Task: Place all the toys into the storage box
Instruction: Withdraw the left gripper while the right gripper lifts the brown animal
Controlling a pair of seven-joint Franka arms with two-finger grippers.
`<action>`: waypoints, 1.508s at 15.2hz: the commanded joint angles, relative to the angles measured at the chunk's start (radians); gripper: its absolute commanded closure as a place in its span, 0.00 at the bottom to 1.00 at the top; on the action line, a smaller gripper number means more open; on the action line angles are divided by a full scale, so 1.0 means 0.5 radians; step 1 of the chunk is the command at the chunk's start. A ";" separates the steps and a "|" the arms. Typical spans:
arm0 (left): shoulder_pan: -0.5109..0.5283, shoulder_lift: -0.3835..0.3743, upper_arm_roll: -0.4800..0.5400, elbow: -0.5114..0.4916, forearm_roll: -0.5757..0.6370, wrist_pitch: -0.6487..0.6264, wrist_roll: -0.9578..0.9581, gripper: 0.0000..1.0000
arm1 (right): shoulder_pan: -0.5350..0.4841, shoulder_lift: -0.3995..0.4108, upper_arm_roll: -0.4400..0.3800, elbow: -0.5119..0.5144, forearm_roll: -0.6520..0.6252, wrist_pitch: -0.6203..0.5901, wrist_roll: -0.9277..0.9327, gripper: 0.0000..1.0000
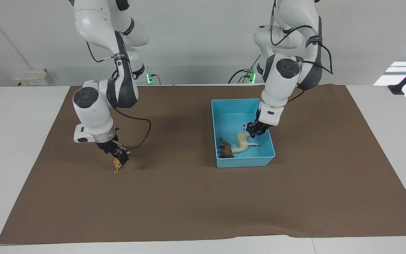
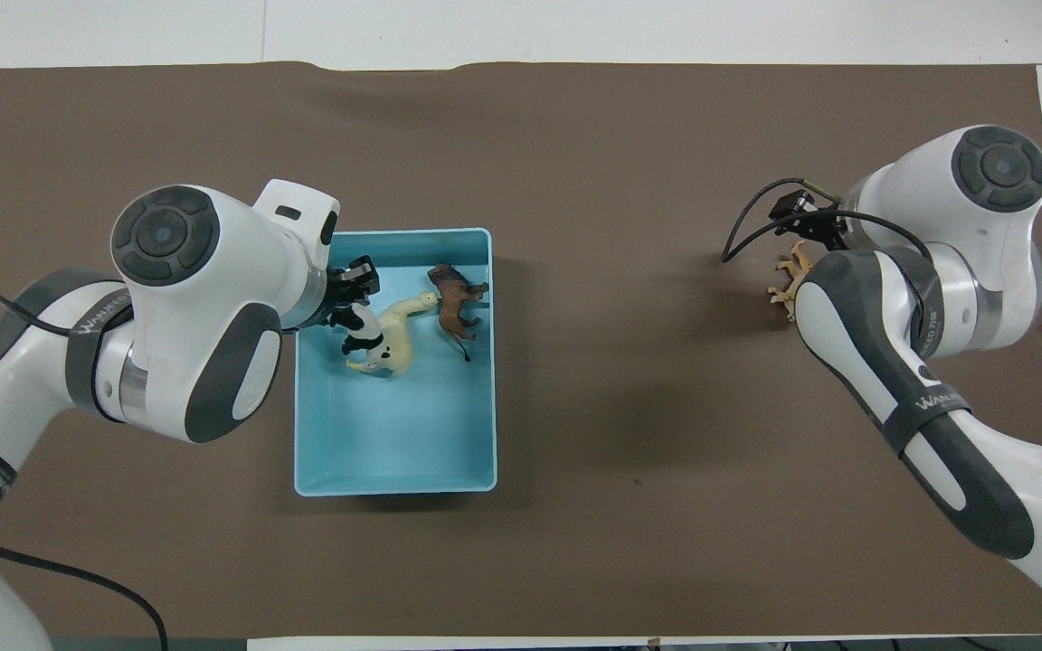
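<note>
**Progress check: two toys stowed, two in hand or nearly so**

Storage box [image 1: 236,106], a light blue rectangular plastic bin with low walls, sits on the brown mat [image 1: 196,197] covering the surface, toward the left arm's end. Inside it lie the cream-white plastic horse [image 2: 394,330] and the brown lion-like figurine [image 2: 455,300], side by side and touching at the head. These two count as done.

The left tool [image 2: 351,294] hangs over the box interior, just above the horse, with the tiny black-and-white panda [image 2: 362,336] at its fingertips. Its fingers appear to be parting around the panda; whether the grip holds or has just let go cannot be settled from either view. The panda is above the box, not yet lying on its floor.

The right tool [image 1: 117,152] is above the mat toward the right arm's end, placed directly over the orange striped tiger [image 1: 117,164], which lies on the mat well apart from the box. Its fingers stand apart, so the tiger is judged not yet gripped.

Remaining: release of the panda into the box, then grasp, carry and deposit of the tiger. Roughly half complete, third item imminent.
</note>
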 commanded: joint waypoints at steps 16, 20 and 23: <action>0.387 -0.437 0.089 0.421 -0.007 -1.161 1.290 0.00 | -0.084 0.069 0.012 -0.436 0.021 0.644 -0.121 1.00; 0.420 -0.268 0.153 0.694 0.005 -1.302 1.446 0.00 | -0.081 0.060 0.012 -0.356 0.018 0.543 -0.164 1.00; 0.417 -0.225 0.157 0.719 0.005 -1.308 1.452 0.00 | -0.045 0.011 0.055 -0.084 0.018 0.143 -0.149 1.00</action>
